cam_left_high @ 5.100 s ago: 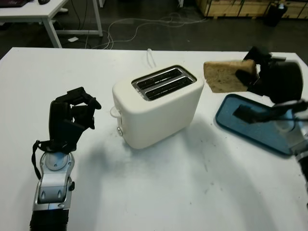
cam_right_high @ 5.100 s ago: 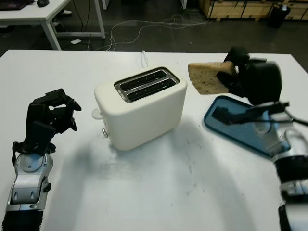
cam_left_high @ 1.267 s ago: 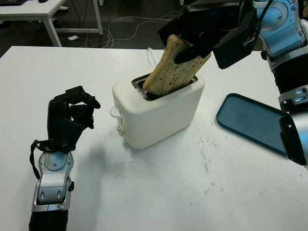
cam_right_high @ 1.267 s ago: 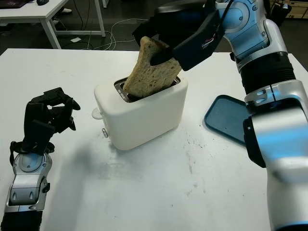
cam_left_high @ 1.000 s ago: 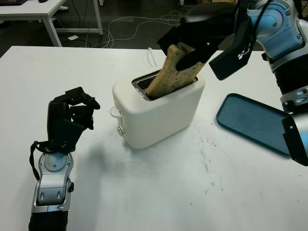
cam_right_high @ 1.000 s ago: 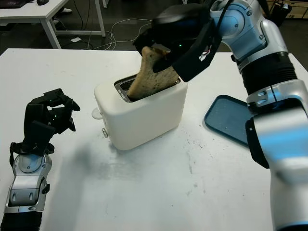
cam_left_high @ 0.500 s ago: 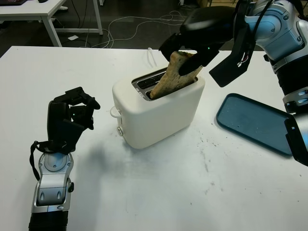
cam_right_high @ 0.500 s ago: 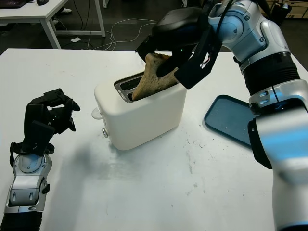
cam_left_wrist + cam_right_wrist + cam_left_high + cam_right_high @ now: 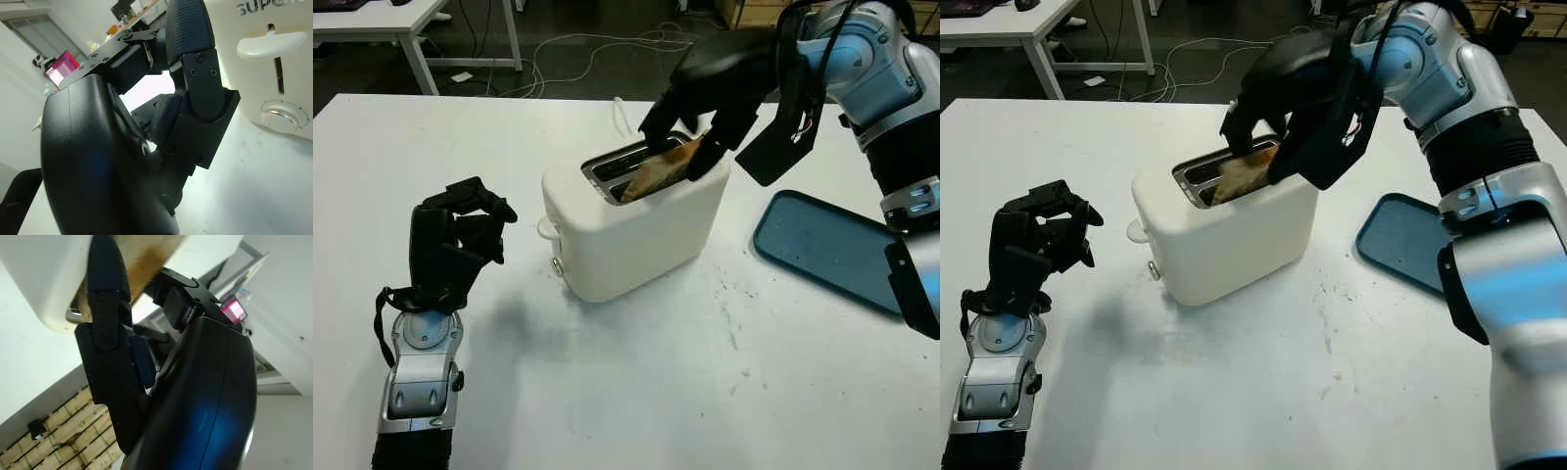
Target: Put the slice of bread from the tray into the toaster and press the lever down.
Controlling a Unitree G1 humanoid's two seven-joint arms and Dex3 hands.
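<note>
"SUP…" on toaster

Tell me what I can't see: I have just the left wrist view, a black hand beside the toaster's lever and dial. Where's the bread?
Observer: The slice of bread sits tilted in the toaster's nearer slot, mostly sunk.
Operator: Is it let go?
Observer: Yes, the right hand has its fingers open around the bread's upper corner.
Operator: And the tray?
Observer: The blue tray lies empty, to the toaster's right.
</note>
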